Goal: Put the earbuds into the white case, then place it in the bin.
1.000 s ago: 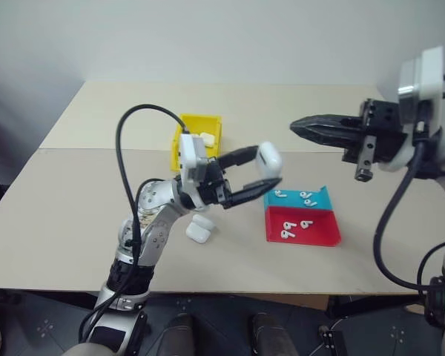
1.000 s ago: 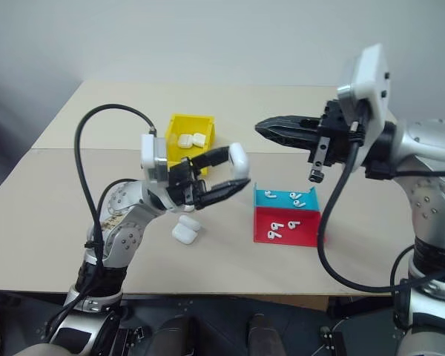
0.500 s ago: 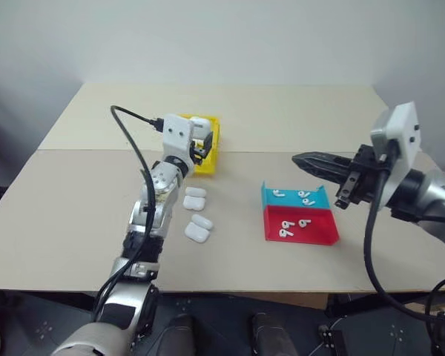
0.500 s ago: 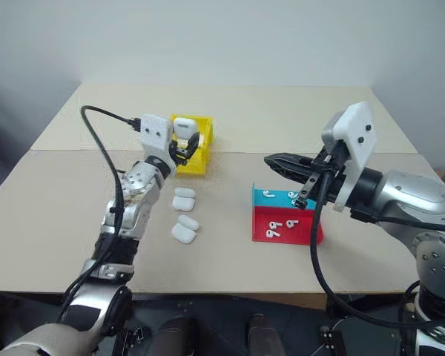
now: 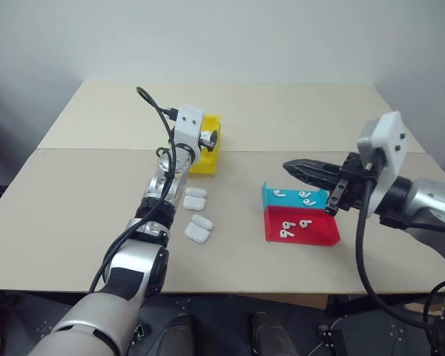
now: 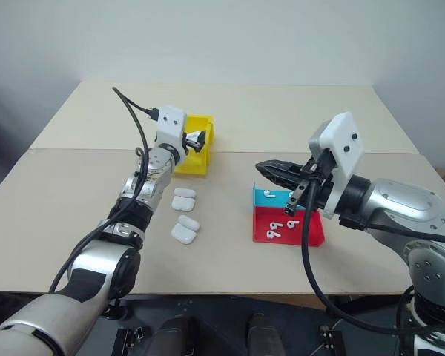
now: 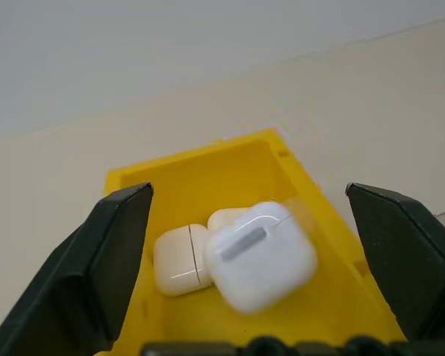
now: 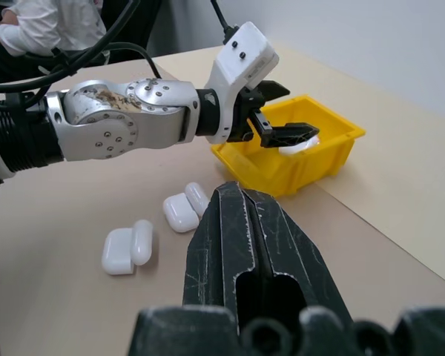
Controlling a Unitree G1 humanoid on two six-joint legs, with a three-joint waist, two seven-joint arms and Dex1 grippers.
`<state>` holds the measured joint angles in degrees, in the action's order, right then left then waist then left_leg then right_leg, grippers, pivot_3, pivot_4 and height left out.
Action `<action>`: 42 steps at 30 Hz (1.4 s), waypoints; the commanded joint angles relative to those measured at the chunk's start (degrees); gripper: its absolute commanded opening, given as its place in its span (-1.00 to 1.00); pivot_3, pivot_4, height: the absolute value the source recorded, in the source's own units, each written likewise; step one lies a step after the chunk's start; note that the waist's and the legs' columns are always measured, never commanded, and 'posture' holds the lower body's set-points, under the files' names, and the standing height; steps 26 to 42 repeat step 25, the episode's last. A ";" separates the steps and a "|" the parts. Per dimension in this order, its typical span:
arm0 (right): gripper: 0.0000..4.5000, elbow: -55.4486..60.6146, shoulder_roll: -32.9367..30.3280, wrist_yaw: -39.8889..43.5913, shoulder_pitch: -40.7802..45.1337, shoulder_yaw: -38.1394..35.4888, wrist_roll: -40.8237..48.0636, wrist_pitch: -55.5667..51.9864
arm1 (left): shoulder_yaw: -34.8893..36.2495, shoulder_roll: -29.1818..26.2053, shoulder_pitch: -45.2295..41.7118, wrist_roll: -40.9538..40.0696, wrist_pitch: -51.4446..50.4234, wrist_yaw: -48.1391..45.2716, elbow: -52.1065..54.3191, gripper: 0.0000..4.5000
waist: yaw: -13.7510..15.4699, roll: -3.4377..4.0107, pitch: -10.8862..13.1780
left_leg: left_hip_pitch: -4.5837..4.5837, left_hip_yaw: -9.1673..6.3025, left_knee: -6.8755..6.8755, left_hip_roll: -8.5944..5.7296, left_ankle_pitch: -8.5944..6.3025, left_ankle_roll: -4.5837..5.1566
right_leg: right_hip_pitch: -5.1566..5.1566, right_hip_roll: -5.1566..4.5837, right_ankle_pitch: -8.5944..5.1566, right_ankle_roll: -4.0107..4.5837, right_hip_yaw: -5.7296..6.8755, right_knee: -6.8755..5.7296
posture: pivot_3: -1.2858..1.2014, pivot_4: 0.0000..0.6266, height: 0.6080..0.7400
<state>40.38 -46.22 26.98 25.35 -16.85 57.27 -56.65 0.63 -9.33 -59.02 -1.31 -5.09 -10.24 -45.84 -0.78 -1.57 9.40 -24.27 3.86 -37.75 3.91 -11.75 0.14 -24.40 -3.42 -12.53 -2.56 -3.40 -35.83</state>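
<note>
Above the yellow bin, your left gripper stood wide open, the white case free between its fingers; your right gripper was closed, empty.

Left arm stretched toward the far side of the worktop, left pincer level, its fingers spread wide with nothing between them. Right arm bent near the right edge, right pincer level, pointing left, fingers pressed together.
</note>
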 commanded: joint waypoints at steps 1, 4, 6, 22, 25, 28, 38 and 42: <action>-1.00 1.58 -0.37 -0.16 -0.56 -1.69 0.44 2.63 | 1.07 -2.18 3.21 -5.35 -0.98 -10.75 10.55 0.99 | -0.13 0.01 -0.01 | 0.01 0.00 0.00 0.00 0.00 0.00 | 0.00 0.00 0.00 0.00 -0.01 0.00 | 0.03 -0.52 1.00; -1.00 1.29 -0.10 0.09 -1.98 0.21 -2.08 4.36 | 0.94 -4.87 8.06 -9.10 -6.30 -17.49 21.23 0.99 | -0.18 0.01 -0.01 | 0.01 0.00 0.01 0.01 0.00 0.00 | -0.01 0.00 0.00 0.02 -0.01 -0.02 | 0.03 -0.52 1.00; -1.00 1.04 0.07 0.12 -3.08 2.12 -4.55 5.58 | 0.76 -6.78 11.06 -10.82 -9.16 -20.53 27.43 0.99 | -0.11 0.02 -0.01 | 0.02 0.00 -0.01 0.01 0.00 0.00 | -0.01 0.00 0.00 0.02 0.00 -0.07 | 0.03 -0.52 1.00; -1.00 -6.78 -1.07 18.41 -11.08 8.63 -16.91 21.08 | 14.72 -33.86 46.09 -41.60 -30.06 -43.86 75.68 0.99 | 0.04 0.02 -0.01 | 0.38 0.05 -0.04 0.12 0.01 -0.02 | 0.17 0.00 -0.47 0.06 0.00 -0.21 | 0.03 -0.52 1.00; -1.00 -8.56 -2.00 21.24 -10.37 8.93 -17.25 21.75 | 16.78 -35.69 47.89 -42.72 -31.00 -42.23 77.70 0.99 | 0.08 0.02 -0.01 | 0.43 0.07 -0.04 0.11 0.01 -0.02 | 0.22 -0.01 -0.50 0.09 0.00 -0.18 | 0.03 -0.52 1.00; -1.00 -8.56 -2.00 21.24 -10.37 8.93 -17.25 21.75 | 16.78 -35.69 47.89 -42.72 -31.00 -42.23 77.70 0.99 | 0.08 0.02 -0.01 | 0.43 0.07 -0.04 0.11 0.01 -0.02 | 0.22 -0.01 -0.50 0.09 0.00 -0.18 | 0.03 -0.52 1.00; -1.00 -8.56 -2.00 21.24 -10.37 8.93 -17.25 21.75 | 16.78 -35.69 47.89 -42.72 -31.00 -42.23 77.70 0.99 | 0.08 0.02 -0.01 | 0.43 0.07 -0.04 0.11 0.01 -0.02 | 0.22 -0.01 -0.50 0.09 0.00 -0.18 | 0.03 -0.52 1.00; -1.00 -8.56 -2.00 21.24 -10.37 8.93 -17.25 21.75 | 16.78 -35.69 47.89 -42.72 -31.00 -42.23 77.70 0.99 | 0.08 0.02 -0.01 | 0.43 0.07 -0.04 0.11 0.01 -0.02 | 0.22 -0.01 -0.50 0.09 0.00 -0.18 | 0.03 -0.52 1.00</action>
